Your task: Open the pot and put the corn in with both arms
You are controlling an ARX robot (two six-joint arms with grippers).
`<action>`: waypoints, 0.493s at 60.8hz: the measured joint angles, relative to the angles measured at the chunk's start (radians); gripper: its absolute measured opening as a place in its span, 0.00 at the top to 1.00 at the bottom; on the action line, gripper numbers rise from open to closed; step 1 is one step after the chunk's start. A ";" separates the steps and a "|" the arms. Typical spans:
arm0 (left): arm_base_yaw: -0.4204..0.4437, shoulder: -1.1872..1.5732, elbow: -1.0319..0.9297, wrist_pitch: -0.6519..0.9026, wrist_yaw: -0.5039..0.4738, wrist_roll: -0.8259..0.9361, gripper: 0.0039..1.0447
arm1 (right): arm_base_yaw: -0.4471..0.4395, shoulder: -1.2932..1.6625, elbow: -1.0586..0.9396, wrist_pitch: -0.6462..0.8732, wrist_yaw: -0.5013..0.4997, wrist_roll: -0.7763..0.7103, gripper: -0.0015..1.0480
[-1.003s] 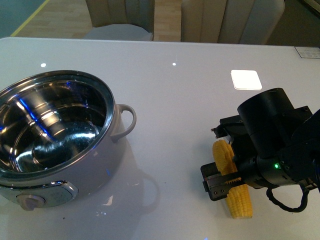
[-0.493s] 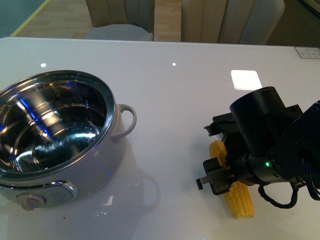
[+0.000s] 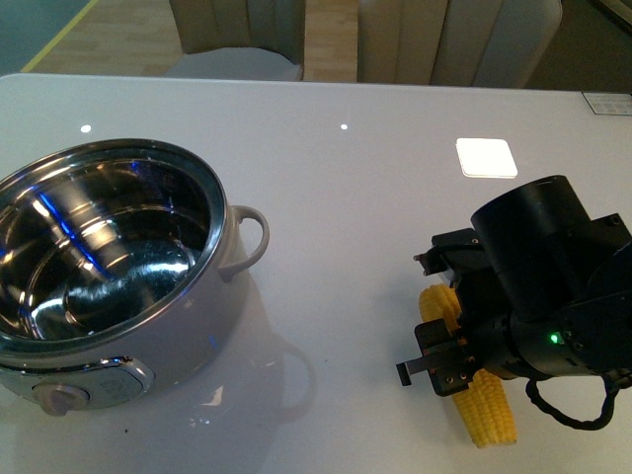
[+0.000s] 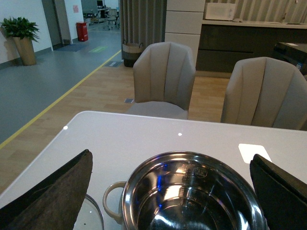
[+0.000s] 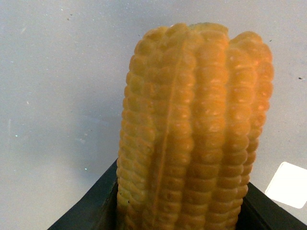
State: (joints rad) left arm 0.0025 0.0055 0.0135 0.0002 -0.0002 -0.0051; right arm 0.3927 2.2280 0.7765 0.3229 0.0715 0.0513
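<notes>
**A:** Front view first: how is the arm posed?

**B:** One right arm [image 3: 538, 286], low at the near right of the table [image 3: 346, 197], bent down over the corn [image 3: 491, 417]. The right gripper [image 3: 449, 360] sits across the cob's middle, well apart from the pot [image 3: 222, 212].

**A:** Clamped?

**B:** Yes. The right wrist view has a black finger [image 5: 96, 206] pressed to each side of the cob. Whether the cob rests on the table I cannot tell.

**A:** And the other one?

**B:** The left gripper [image 4: 170, 157] is held level, back from the pot, fingers spread wide, holding nothing.

**A:** Counts?

**B:** One pot, one corn, one lid [image 4: 95, 219], two chairs [image 4: 164, 76].

**A:** What's in the pot?

**B:** Its steel bowl is open to view, and only reflections show inside. The lid lies on the table just beside the pot's handle.
</notes>
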 joint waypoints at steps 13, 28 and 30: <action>0.000 0.000 0.000 0.000 0.000 0.000 0.06 | 0.001 -0.097 -0.039 -0.002 -0.039 0.039 0.53; 0.000 0.000 0.000 0.000 0.000 0.000 0.06 | 0.049 -0.293 -0.068 -0.026 -0.130 0.135 0.50; 0.000 0.000 0.000 0.000 0.000 0.000 0.06 | 0.056 -0.312 -0.067 -0.027 -0.139 0.142 0.51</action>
State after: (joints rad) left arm 0.0025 0.0055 0.0135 0.0002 -0.0002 -0.0051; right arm 0.4484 1.9163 0.7094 0.2955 -0.0677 0.1932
